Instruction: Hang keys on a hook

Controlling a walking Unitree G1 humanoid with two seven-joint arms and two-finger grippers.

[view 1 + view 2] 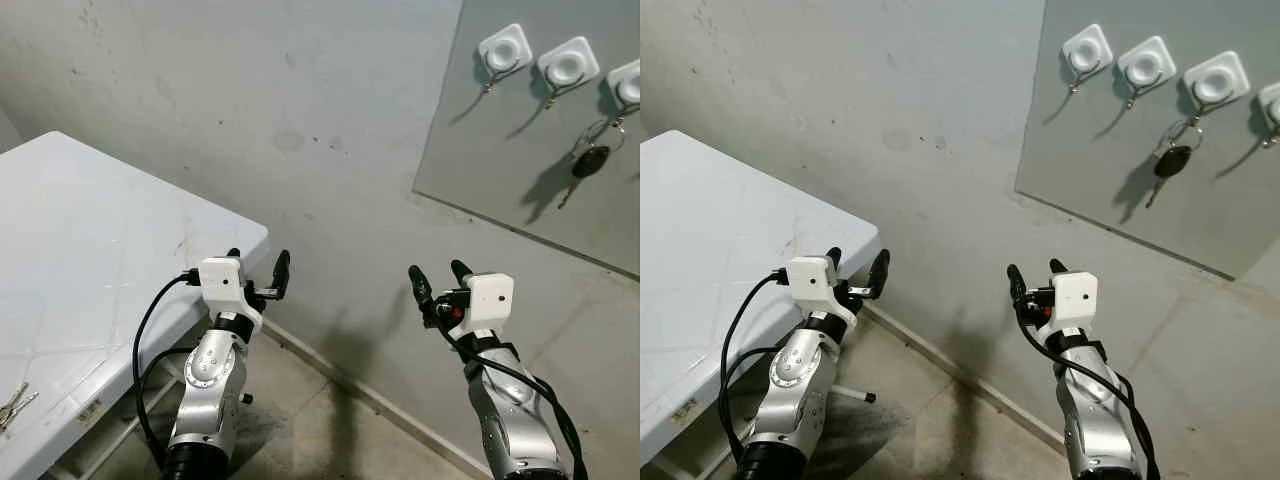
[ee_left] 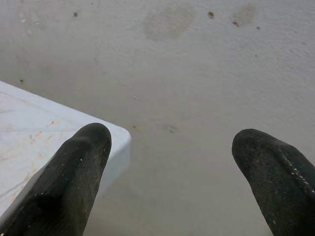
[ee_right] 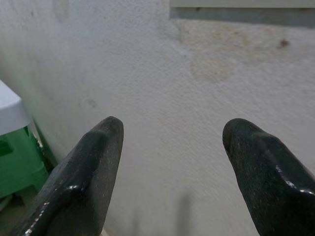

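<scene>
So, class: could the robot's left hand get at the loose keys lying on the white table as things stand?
Probably yes. The left hand is open and empty beside the table; the keys lie uncovered near its front edge, though behind the hand, so the arm must draw back.

Keys (image 1: 590, 160) hang from a white hook (image 1: 628, 88) on the grey board (image 1: 500, 170) at two o'clock; three more hooks (image 1: 505, 50) sit bare beside it; the left gripper (image 1: 258, 272) and right gripper (image 1: 438, 280) are raised, jaws apart; a white tabletop (image 1: 90, 260) lies at nine o'clock.
</scene>
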